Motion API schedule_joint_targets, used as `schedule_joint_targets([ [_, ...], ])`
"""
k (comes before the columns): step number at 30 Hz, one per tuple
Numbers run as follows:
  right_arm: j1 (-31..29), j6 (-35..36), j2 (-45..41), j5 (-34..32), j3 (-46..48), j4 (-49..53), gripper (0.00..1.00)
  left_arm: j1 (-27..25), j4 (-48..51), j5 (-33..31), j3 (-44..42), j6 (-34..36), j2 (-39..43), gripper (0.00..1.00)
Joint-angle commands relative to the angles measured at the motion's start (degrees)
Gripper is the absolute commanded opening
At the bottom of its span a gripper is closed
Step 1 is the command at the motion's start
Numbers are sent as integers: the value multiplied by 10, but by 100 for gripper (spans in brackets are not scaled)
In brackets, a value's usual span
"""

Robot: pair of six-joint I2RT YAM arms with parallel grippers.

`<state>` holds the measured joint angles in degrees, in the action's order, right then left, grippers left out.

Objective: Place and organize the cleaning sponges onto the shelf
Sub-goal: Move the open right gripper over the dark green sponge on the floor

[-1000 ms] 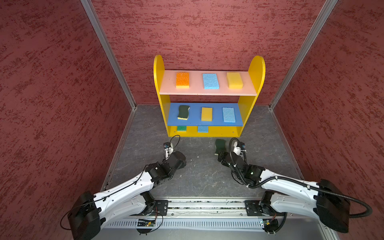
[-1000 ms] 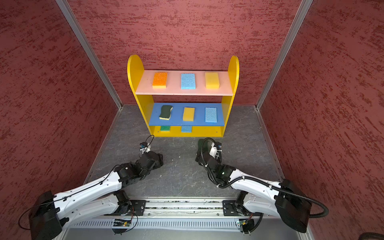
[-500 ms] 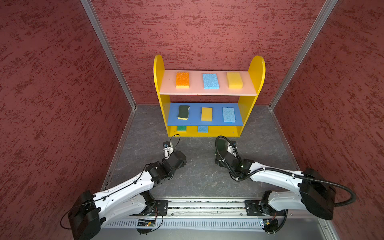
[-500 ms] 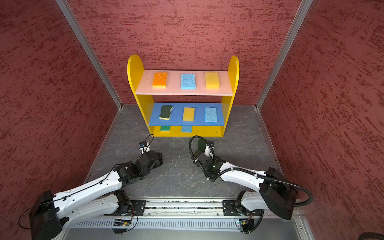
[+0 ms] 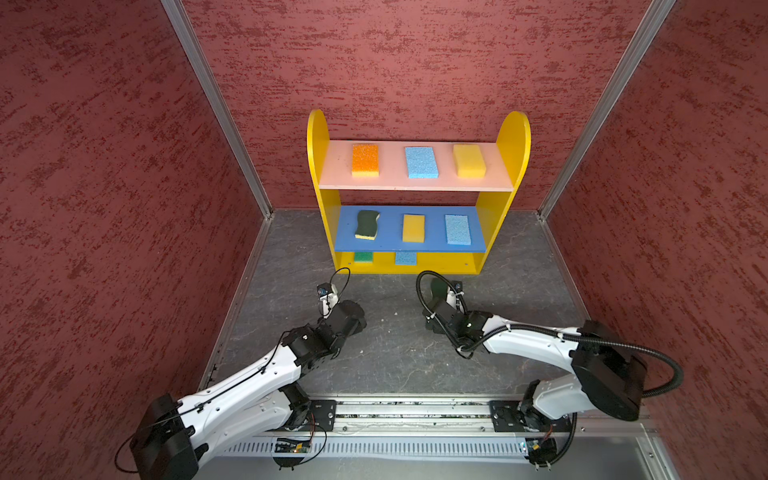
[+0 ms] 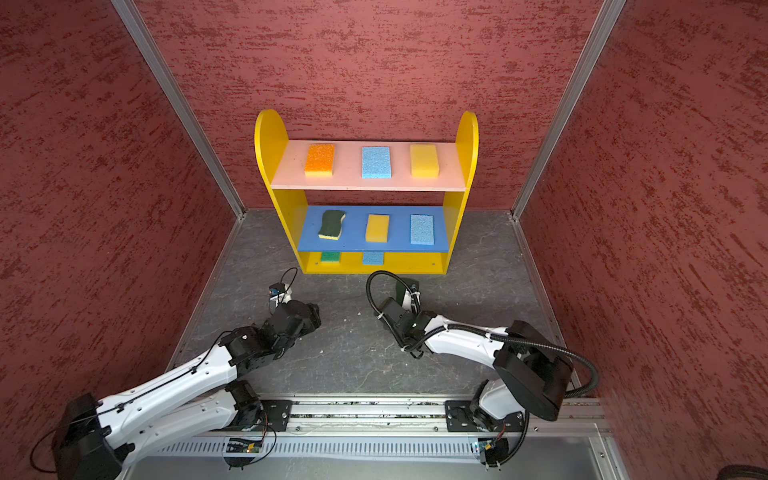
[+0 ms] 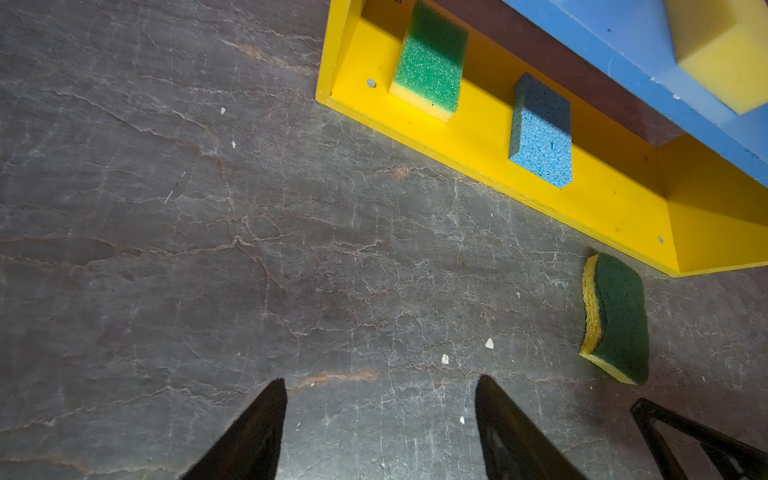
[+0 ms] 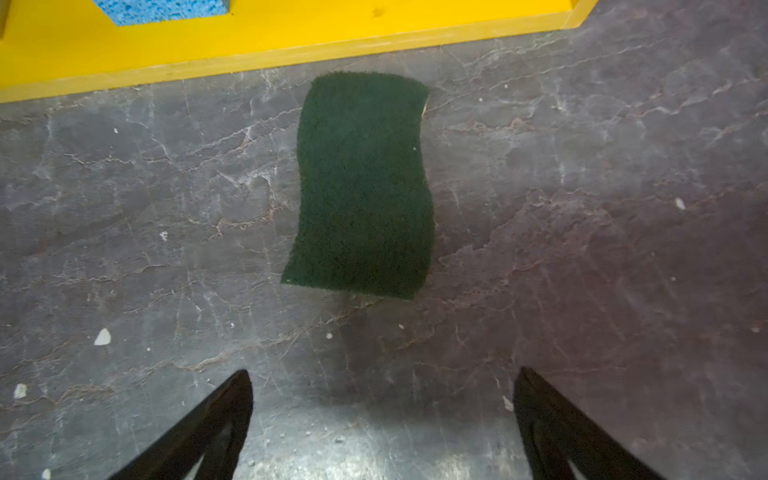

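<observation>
Table (image 5: 395, 365) of grey veined stone is hemmed by red walls (image 5: 104, 208) on three sides. Its widest bare stretch lies between the two arms and in front of the shelf (image 5: 514, 137), which stands against the back wall.

The pink upper board (image 5: 390, 183) carries an orange sponge (image 5: 365, 160), a light blue sponge (image 5: 421, 162) and a yellow sponge (image 5: 469, 161) in a spaced row. The blue middle board (image 5: 390, 243) carries a wavy scourer (image 5: 367, 224), a second yellow sponge (image 5: 413, 228) and a second blue sponge (image 5: 457, 229). The yellow base (image 5: 449, 265) holds a green-topped sponge (image 7: 430, 58) and a third blue sponge (image 7: 540, 133), and its right part is bare.

The last scourer (image 8: 363, 187) lies flat on the table, dark green side up, just before the base's front edge and apart from it.

The right claw (image 8: 383, 372) hangs spread wide and empty, just short of the last scourer's near end. The left claw (image 7: 380, 380) is also released, over bare table and well apart from that scourer.

Since a second ago the right arm (image 5: 528, 340) has swung its elbow inward and lowered and turned its wrist. The left arm (image 5: 249, 382) has barely changed, and no sponge has moved.
</observation>
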<state>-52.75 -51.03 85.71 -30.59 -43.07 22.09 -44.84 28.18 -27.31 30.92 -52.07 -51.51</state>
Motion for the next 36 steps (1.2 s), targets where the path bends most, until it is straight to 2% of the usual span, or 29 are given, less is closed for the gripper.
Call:
schedule_joint_targets([
  [1,4,-12,14,-10,-22,-2,99,5,-17,14,-5,1,-4,72],
  [7,16,-16,45,2,-52,6,99,12,-23,17,-7,3,-9,73],
  [22,48,-28,79,45,-59,-28,99,51,-40,48,-23,15,-8,73],
  [36,56,-28,101,51,-64,-41,99,51,-43,50,-25,15,-9,73],
])
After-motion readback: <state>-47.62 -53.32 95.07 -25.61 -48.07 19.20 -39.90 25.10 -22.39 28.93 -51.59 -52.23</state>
